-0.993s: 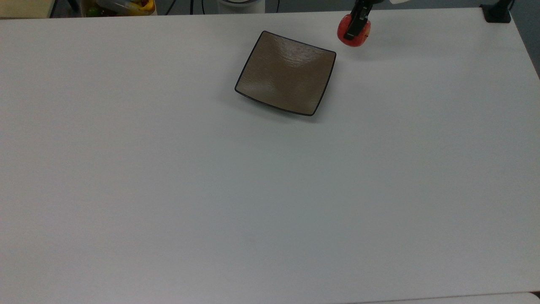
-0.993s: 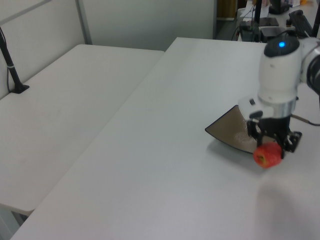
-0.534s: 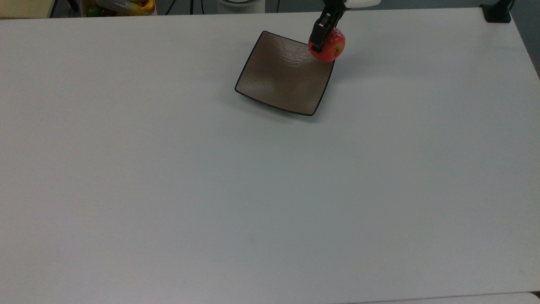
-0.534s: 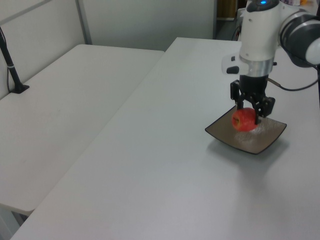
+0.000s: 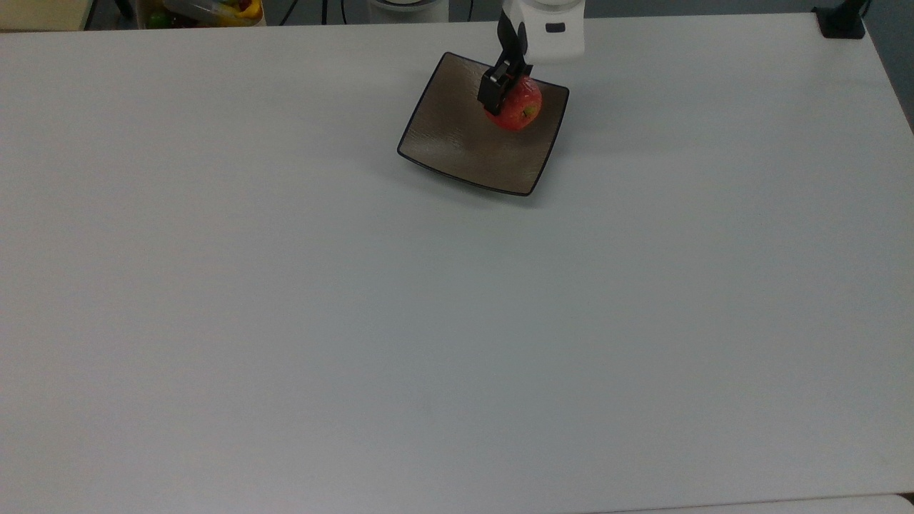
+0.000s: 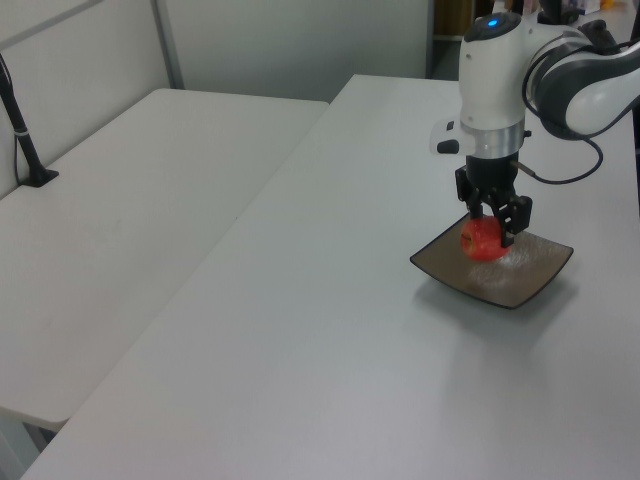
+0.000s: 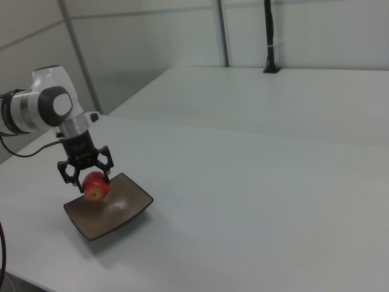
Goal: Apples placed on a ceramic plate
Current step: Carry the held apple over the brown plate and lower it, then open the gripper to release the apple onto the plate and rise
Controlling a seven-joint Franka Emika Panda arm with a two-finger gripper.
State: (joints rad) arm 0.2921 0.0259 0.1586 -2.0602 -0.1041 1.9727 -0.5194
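Gripper (image 6: 493, 228) is squeezing the apple (image 5: 515, 108) just above the ceramic plate (image 5: 450, 135), near the desk's far edge. Next, I think, lowering and letting go.

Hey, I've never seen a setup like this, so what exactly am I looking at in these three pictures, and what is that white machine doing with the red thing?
The white machine is a robot arm. At its tip is a black two-fingered hand that can pinch things. The three pictures show one moment from three cameras: the top view looks down on the table, while the left view and right view look across it from two sides.

The hand is closed on a small red apple, which has a yellowish-green patch around its stem. The apple is over a square brown plate with a thin black rim, which sits on a wide white table. In the right view the apple appears to hang just above the plate, not resting on it yet.
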